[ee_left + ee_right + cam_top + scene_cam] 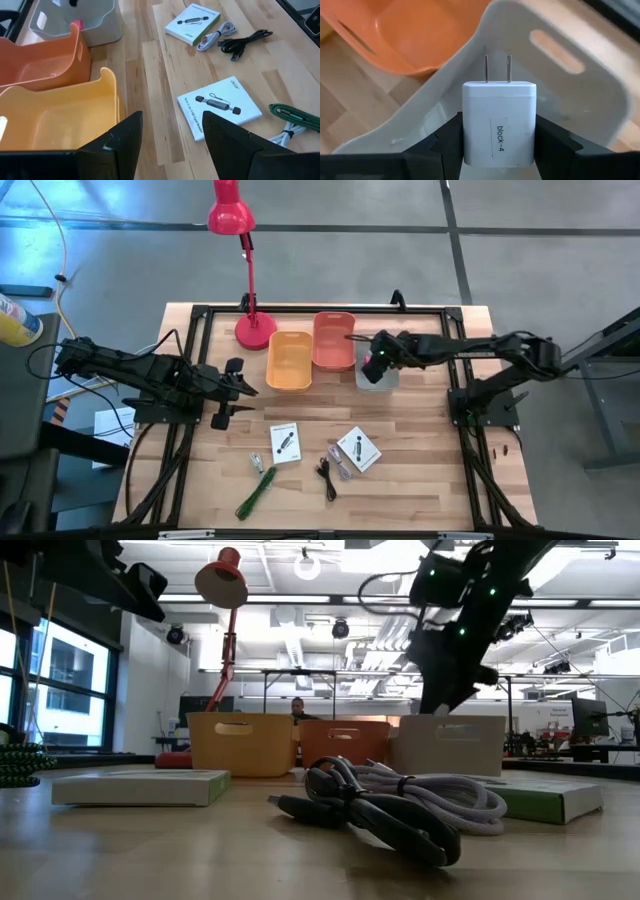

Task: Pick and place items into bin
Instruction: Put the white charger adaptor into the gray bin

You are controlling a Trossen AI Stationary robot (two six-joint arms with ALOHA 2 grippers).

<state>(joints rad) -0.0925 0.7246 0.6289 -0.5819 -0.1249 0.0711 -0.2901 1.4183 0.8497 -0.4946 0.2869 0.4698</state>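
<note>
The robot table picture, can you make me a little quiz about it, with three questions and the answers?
1. True or false: the right gripper holds a white charger block above the grey bin.
2. Which bin stands nearest the red lamp? A: yellow bin. B: orange bin. C: grey bin.
3. Fill in: the left gripper is ____, holding nothing.

Key: 1 true. 2 A. 3 open.
</note>
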